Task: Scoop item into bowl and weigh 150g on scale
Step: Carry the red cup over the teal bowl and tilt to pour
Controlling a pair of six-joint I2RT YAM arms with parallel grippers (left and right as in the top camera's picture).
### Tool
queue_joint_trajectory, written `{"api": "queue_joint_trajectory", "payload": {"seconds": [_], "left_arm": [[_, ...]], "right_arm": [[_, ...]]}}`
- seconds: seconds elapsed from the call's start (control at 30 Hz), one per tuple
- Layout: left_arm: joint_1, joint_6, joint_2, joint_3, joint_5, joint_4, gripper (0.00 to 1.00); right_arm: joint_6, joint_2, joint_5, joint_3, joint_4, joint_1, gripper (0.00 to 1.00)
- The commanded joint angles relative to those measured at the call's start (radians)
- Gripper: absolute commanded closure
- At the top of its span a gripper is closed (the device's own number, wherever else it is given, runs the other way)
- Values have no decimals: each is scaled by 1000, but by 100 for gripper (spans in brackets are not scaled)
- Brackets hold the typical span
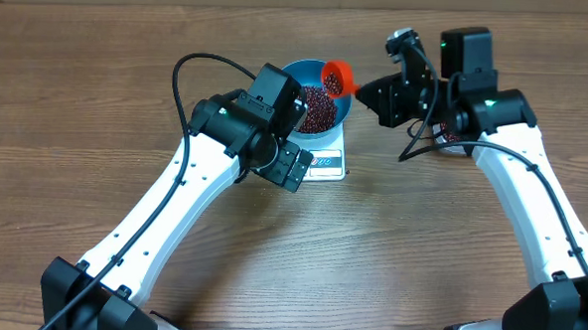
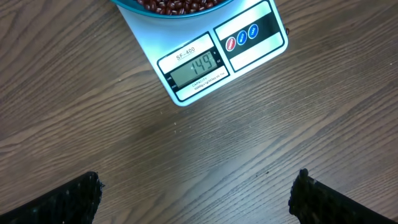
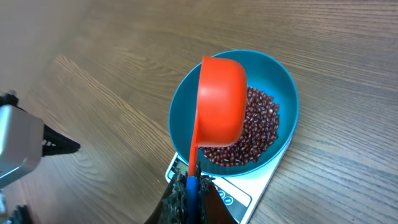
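The blue bowl (image 1: 305, 71) stands on the white scale (image 1: 328, 165), holding a heap of dark red-brown beans (image 1: 316, 108). In the left wrist view the scale (image 2: 249, 56) reads 149 on its display, with the bowl's edge (image 2: 127, 6) just above. My right gripper (image 3: 193, 193) is shut on the handle of an orange scoop (image 3: 221, 102), which hangs tilted over the bowl (image 3: 283, 81) and the beans (image 3: 255, 134). In the overhead view the scoop (image 1: 338, 77) is above the bowl's right rim. My left gripper (image 2: 199, 199) is open over bare table in front of the scale, its fingers (image 2: 68, 202) wide apart.
The left arm (image 1: 246, 123) reaches across the bowl's left side and hides part of it in the overhead view. The right arm (image 1: 456, 93) sits to the right of the scale. Wooden tabletop (image 1: 420, 250) surrounds the scale.
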State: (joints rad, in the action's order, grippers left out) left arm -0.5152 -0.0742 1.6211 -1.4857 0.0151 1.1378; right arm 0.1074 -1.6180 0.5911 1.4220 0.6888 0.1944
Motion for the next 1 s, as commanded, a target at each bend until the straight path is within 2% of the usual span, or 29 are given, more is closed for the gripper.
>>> {"api": "queue_joint_trajectory", "payload": {"seconds": [0.0, 0.07, 0.2, 0.33, 0.87, 0.93, 0.97], "left_arm": [[-2, 15, -11, -9, -3, 3, 0], [-2, 15, -11, -9, -3, 3, 0], [-2, 15, -11, -9, -3, 3, 0], [-2, 15, -11, -9, -3, 3, 0], [-2, 15, -11, -9, -3, 3, 0], [-2, 15, -11, -9, -3, 3, 0], [-2, 15, -11, -9, -3, 3, 0]], "right_arm": [[16, 21, -79, 32, -24, 15, 96], [21, 21, -74, 32, -30, 18, 96], [153, 21, -77, 32, 0, 41, 96], [94, 21, -85, 32, -38, 46, 96], [95, 21, -84, 32, -37, 46, 97], [122, 21, -64, 32, -29, 47, 97], [181, 21, -36, 32, -12, 48, 96]]}}
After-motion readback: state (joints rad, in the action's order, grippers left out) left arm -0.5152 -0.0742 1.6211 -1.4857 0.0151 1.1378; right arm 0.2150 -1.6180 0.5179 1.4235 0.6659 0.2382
